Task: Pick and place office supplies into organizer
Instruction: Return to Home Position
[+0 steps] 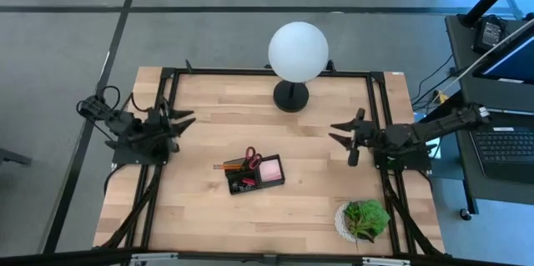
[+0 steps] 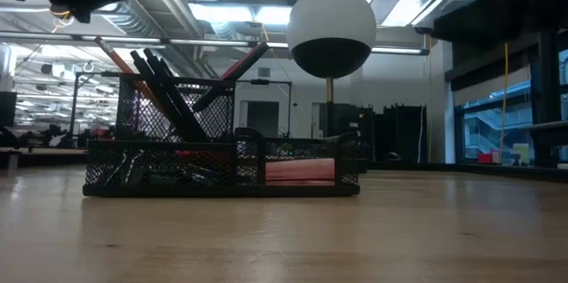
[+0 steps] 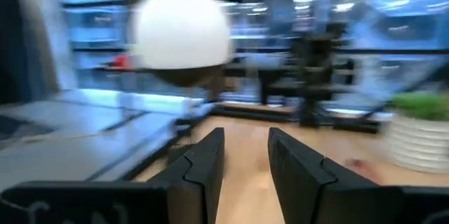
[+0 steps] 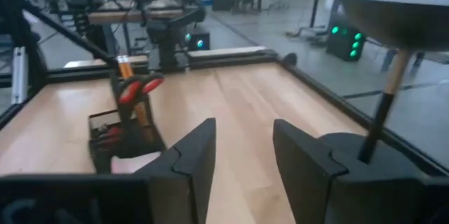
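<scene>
The black mesh organizer [image 1: 254,175] stands on the wooden table near its middle, also seen in the low view [image 2: 222,166] and the right wrist view [image 4: 121,140]. Red-handled scissors [image 1: 253,159], orange pencils [image 4: 125,66] and dark pens [image 2: 169,88] stick upright out of its tall cup. A pink sticky-note pad [image 1: 272,168] lies in a low compartment. My left gripper [image 1: 183,126] hovers open at the table's left edge, and my right gripper [image 1: 336,133] hovers open at its right side. Both point level toward the table's middle with nothing between their fingers.
A white globe lamp [image 1: 298,49] on a round black base [image 1: 291,97] stands at the far middle of the table. A green potted plant [image 1: 365,218] sits at the near right corner. Bare wood lies all round the organizer.
</scene>
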Robot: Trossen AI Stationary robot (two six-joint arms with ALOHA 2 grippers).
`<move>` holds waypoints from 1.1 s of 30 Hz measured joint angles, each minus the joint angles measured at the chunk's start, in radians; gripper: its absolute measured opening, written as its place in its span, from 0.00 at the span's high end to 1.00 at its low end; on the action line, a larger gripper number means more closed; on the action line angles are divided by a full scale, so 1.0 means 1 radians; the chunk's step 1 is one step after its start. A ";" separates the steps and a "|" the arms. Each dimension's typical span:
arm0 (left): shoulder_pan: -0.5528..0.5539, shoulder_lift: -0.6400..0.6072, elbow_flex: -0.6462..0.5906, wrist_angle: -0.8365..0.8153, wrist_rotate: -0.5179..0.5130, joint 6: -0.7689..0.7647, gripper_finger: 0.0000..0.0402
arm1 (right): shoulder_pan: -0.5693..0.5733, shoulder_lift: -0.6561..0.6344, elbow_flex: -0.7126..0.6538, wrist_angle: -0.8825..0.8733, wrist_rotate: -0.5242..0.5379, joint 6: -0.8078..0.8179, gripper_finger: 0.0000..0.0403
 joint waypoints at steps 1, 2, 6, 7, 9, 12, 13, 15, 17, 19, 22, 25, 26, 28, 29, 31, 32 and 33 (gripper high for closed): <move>0.016 0.003 -0.007 0.011 -0.036 0.010 0.74 | -0.009 -0.035 -0.020 0.001 0.000 -0.005 0.64; 0.031 0.002 -0.017 0.008 -0.061 0.013 0.74 | -0.020 -0.065 -0.038 0.001 -0.001 -0.012 0.64; 0.120 -0.004 -0.050 0.030 -0.069 0.012 0.74 | -0.060 -0.166 -0.094 0.002 0.001 -0.054 0.64; 0.147 -0.004 -0.061 0.032 -0.053 0.007 0.74 | -0.072 -0.187 -0.106 0.002 0.001 -0.066 0.64; 0.204 -0.004 -0.076 0.032 -0.028 -0.010 0.74 | -0.099 -0.223 -0.125 0.000 0.002 -0.084 0.64; 0.304 -0.004 -0.113 0.060 -0.025 -0.029 0.74 | -0.144 -0.268 -0.143 -0.001 0.001 -0.112 0.64; 0.340 -0.004 -0.129 0.077 -0.021 -0.029 0.74 | -0.159 -0.280 -0.146 -0.002 0.002 -0.126 0.64; 0.410 -0.004 -0.149 0.100 -0.003 -0.029 0.74 | -0.187 -0.302 -0.149 -0.015 0.002 -0.139 0.64; 0.482 -0.004 -0.167 0.105 0.032 -0.031 0.74 | -0.213 -0.322 -0.149 -0.042 0.002 -0.156 0.64; 0.549 -0.005 -0.181 0.119 0.083 -0.031 0.74 | -0.238 -0.342 -0.149 -0.066 0.001 -0.158 0.64; 0.643 -0.005 -0.199 0.129 0.166 -0.033 0.74 | -0.263 -0.370 -0.149 -0.115 -0.004 -0.149 0.64; 0.732 -0.005 -0.209 0.126 0.233 -0.051 0.74 | -0.283 -0.393 -0.149 -0.179 -0.019 -0.134 0.64; 0.759 -0.005 -0.211 0.129 0.259 -0.058 0.74 | -0.291 -0.400 -0.149 -0.193 -0.019 -0.133 0.64; 0.811 -0.005 -0.212 0.130 0.313 -0.062 0.74 | -0.301 -0.412 -0.149 -0.200 -0.019 -0.133 0.64; 0.835 -0.005 -0.212 0.130 0.333 -0.063 0.74 | -0.305 -0.419 -0.149 -0.203 -0.020 -0.135 0.64; 0.884 -0.004 -0.212 0.129 0.364 -0.064 0.74 | -0.316 -0.429 -0.149 -0.210 -0.021 -0.146 0.64; 0.906 -0.004 -0.212 0.129 0.380 -0.070 0.74 | -0.321 -0.432 -0.150 -0.211 -0.020 -0.149 0.64; 0.927 -0.004 -0.212 0.129 0.398 -0.075 0.74 | -0.325 -0.438 -0.161 -0.195 -0.020 -0.153 0.64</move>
